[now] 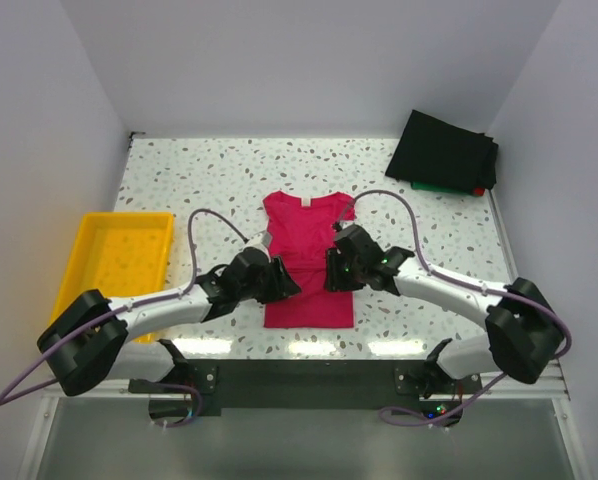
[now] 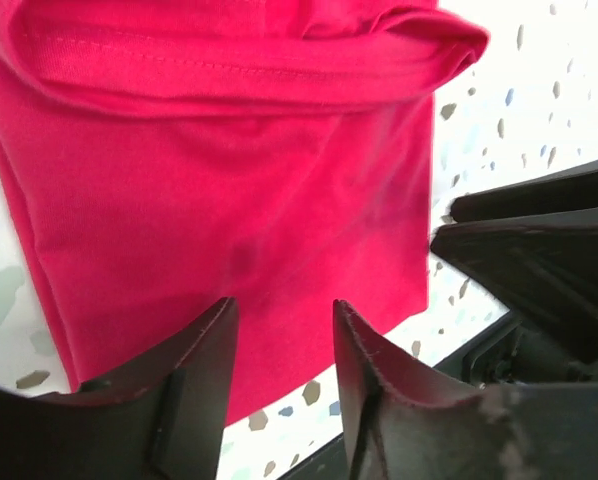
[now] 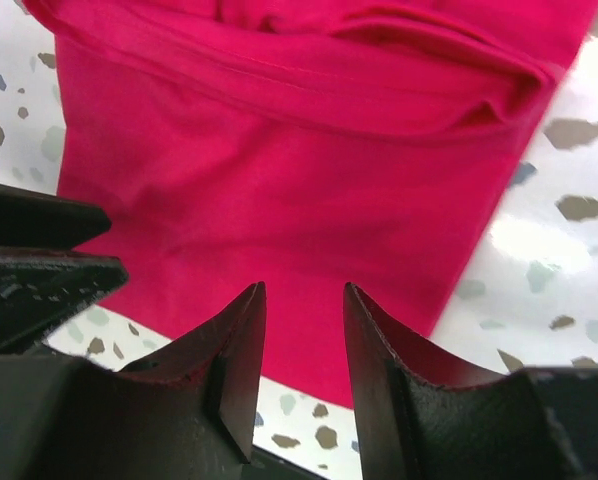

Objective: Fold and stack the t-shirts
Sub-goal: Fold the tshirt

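Observation:
A crimson-pink t-shirt (image 1: 307, 250) lies flat mid-table, its sides folded in to a narrow strip, collar toward the far side. My left gripper (image 1: 281, 281) hovers open over its lower left edge. In the left wrist view the empty fingers (image 2: 211, 340) frame the shirt's (image 2: 229, 180) near hem. My right gripper (image 1: 334, 272) hovers open over the right edge, facing the left one. In the right wrist view its fingers (image 3: 241, 330) stand apart above the shirt (image 3: 299, 160), holding nothing. A folded black t-shirt (image 1: 445, 150) tops a stack with green and red edges at the far right.
A yellow plastic tray (image 1: 119, 258) sits at the table's left edge. White walls close in the speckled table (image 1: 199, 180) on three sides. The black bar (image 1: 309, 375) with the arm bases runs along the near edge.

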